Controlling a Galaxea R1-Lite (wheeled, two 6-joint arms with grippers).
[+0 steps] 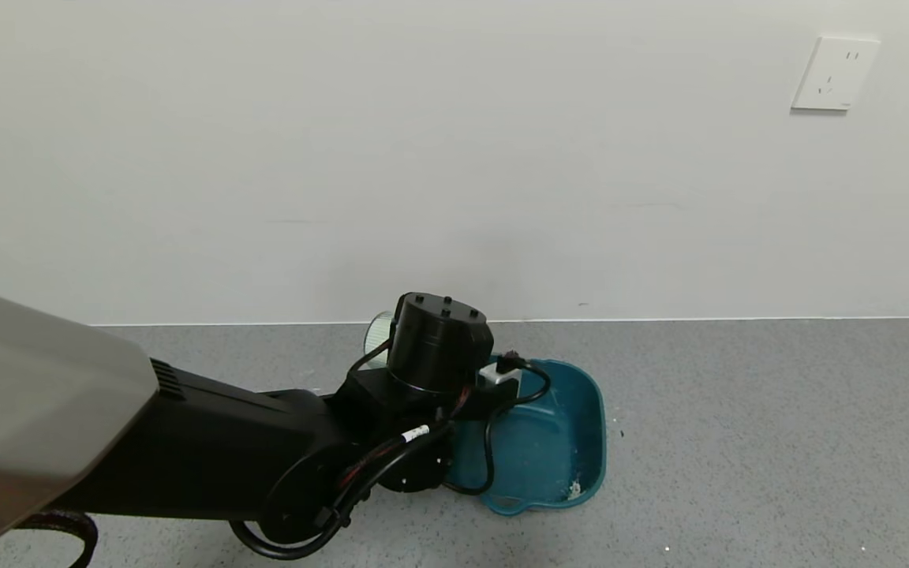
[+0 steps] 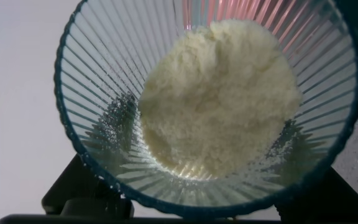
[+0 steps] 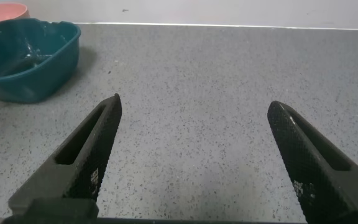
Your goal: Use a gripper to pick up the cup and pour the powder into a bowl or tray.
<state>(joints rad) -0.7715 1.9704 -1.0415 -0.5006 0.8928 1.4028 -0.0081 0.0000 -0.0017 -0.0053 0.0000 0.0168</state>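
My left gripper is shut on the ribbed pale blue-green cup, which fills the left wrist view. A heap of white powder lies inside the cup. In the head view only a sliver of the cup shows behind the left arm's black motor housing, at the far left corner of the dark teal tray. A small speck of powder lies in the tray's near corner. My right gripper is open and empty over bare grey table.
The tray stands off to one side in the right wrist view, with the pink bowl just behind it. The grey speckled table meets a white wall with a socket.
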